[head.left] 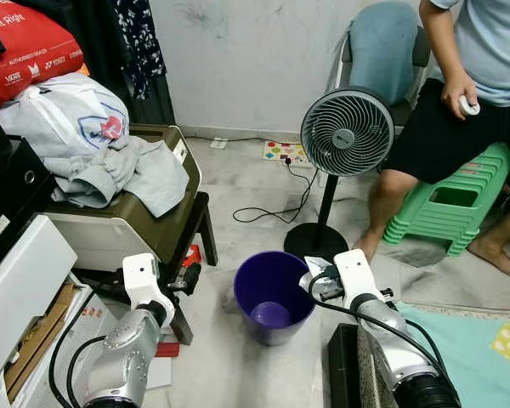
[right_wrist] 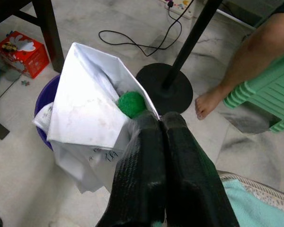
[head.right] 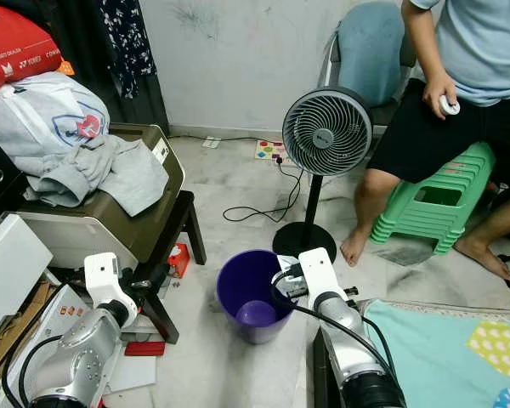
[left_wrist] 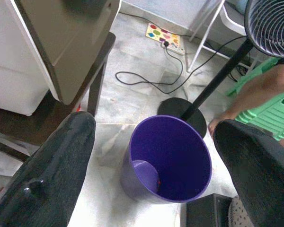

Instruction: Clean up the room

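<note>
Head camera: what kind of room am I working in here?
Most likely a lived-in bedroom or spare room at home: clothes heaped on a case, a pedestal fan on a marble-look floor, and a person seated on a green stool.

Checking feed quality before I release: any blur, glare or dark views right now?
Both eye views: evenly lit, sharp, slight wide-angle bend at the edges. Left wrist view: round purple plastic bin sharp, the open left gripper has soft, near, out-of-focus black fingers. Right wrist view: bright and clear, the crumpled white paper slightly washed out; right gripper shut on it, no strong shadows.
</note>
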Robot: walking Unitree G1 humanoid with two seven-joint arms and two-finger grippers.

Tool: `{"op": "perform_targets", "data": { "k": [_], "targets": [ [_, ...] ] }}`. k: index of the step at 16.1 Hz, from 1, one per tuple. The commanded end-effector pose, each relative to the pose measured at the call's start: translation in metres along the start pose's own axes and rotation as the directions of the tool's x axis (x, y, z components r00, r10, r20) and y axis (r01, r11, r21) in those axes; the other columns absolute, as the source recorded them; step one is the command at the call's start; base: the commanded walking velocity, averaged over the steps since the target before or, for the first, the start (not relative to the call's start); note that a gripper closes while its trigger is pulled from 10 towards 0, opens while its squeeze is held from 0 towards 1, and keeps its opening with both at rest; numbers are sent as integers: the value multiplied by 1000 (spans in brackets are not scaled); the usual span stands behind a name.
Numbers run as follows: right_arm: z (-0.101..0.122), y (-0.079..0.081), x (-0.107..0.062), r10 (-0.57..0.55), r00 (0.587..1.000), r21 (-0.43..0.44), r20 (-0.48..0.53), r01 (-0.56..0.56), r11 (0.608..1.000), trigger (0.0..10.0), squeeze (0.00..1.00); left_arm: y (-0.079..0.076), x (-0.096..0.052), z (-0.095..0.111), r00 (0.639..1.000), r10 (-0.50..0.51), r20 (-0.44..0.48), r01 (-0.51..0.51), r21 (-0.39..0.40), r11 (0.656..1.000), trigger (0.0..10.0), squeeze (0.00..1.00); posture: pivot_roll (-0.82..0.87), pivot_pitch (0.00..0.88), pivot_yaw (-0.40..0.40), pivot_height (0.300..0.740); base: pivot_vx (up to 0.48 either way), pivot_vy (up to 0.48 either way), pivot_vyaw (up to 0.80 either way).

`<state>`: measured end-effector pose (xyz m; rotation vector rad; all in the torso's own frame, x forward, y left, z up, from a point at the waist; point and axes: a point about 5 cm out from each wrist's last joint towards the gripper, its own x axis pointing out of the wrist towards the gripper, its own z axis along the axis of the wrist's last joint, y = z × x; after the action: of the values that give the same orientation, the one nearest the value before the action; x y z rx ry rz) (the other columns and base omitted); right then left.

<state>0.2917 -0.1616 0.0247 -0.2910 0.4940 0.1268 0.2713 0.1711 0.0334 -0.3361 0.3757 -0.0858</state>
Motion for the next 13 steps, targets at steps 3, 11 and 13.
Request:
{"op": "perform_targets", "data": {
  "k": [3, 11, 13],
  "targets": [
    [4, 0, 1, 1, 1000, 1, 7, -1, 1000, 10000, 0, 1, -1, 2, 1000, -3, 11, 3, -1, 1000, 10000, 0, -67, 0, 39, 740, 270, 0, 0],
    [4, 0, 1, 1, 1000, 2, 5, -1, 1000, 10000, 0, 1, -1, 2, 1000, -5, 13, 5, -6, 1000, 10000, 0, -68, 0, 37, 740, 293, 0, 0],
    [4, 0, 1, 2, 1000, 1, 4, -2, 1000, 10000, 0, 1, -1, 2, 1000, -5, 12, 5, -8, 1000, 10000, 0, -68, 0, 36, 740, 291, 0, 0]
  ]
}}
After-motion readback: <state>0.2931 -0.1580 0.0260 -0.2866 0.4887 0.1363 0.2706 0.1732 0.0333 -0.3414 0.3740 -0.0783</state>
